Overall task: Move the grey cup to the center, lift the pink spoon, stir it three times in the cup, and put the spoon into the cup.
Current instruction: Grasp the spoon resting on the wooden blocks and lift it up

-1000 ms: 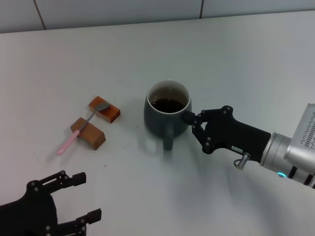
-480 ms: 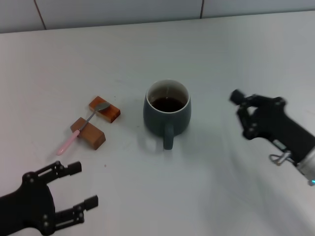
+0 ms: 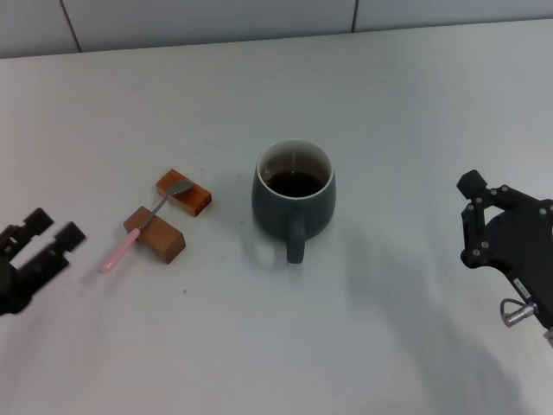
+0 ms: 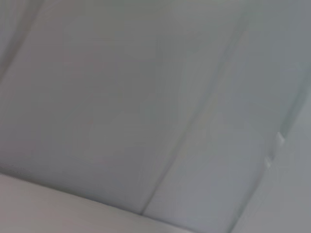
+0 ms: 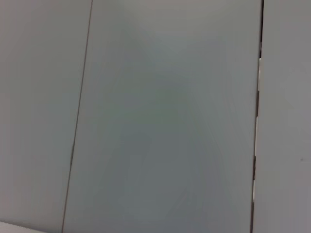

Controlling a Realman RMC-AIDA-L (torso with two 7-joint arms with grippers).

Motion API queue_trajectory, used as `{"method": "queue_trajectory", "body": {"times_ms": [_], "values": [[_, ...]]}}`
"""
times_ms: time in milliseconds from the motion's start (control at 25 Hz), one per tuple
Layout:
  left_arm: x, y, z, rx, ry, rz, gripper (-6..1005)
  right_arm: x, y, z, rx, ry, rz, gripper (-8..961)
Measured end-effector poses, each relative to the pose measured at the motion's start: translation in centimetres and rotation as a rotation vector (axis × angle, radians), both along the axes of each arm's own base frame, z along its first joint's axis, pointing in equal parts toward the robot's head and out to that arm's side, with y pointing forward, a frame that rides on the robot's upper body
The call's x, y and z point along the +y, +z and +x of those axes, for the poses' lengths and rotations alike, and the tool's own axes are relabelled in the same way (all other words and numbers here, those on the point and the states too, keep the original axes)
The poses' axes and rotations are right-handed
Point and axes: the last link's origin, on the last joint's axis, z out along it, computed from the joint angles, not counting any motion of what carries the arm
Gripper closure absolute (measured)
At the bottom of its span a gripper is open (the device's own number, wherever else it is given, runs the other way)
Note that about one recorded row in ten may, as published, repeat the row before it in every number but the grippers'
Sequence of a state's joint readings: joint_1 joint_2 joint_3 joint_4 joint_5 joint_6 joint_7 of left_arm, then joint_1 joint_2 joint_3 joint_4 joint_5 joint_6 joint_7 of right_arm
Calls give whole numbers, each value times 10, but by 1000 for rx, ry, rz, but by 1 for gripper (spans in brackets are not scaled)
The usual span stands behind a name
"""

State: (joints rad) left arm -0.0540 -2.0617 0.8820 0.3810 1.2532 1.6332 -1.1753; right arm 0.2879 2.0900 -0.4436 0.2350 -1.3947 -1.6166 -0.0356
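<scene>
The right gripper (image 3: 469, 220) has pulled well away from the grey cup (image 3: 294, 198) to the right edge, and whether its fingers are apart I cannot tell; the left gripper (image 3: 43, 233) has come up along the left edge, its two fingers spread, near the handle end of the pink spoon (image 3: 143, 223). The spoon lies across two wooden blocks (image 3: 169, 218), bowl on the far one. The cup stands mid-table, partly filled with dark liquid. A clumsy pinch could nudge the blocks or tip the slim spoon off; hasty stirring could slop liquid
</scene>
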Motion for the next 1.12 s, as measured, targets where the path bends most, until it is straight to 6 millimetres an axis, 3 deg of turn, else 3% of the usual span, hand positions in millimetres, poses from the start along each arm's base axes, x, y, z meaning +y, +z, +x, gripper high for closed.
{"method": "queue_trajectory", "body": {"times_ms": [480, 1120], "values": [[-6, -13, -12, -268, 222, -66, 267, 3, -4, 1, -18, -12, -19, 955], [-2, -34, -14, -347, 337, -132, 275, 6, -1, 3, -45, 6, -21, 955]]}}
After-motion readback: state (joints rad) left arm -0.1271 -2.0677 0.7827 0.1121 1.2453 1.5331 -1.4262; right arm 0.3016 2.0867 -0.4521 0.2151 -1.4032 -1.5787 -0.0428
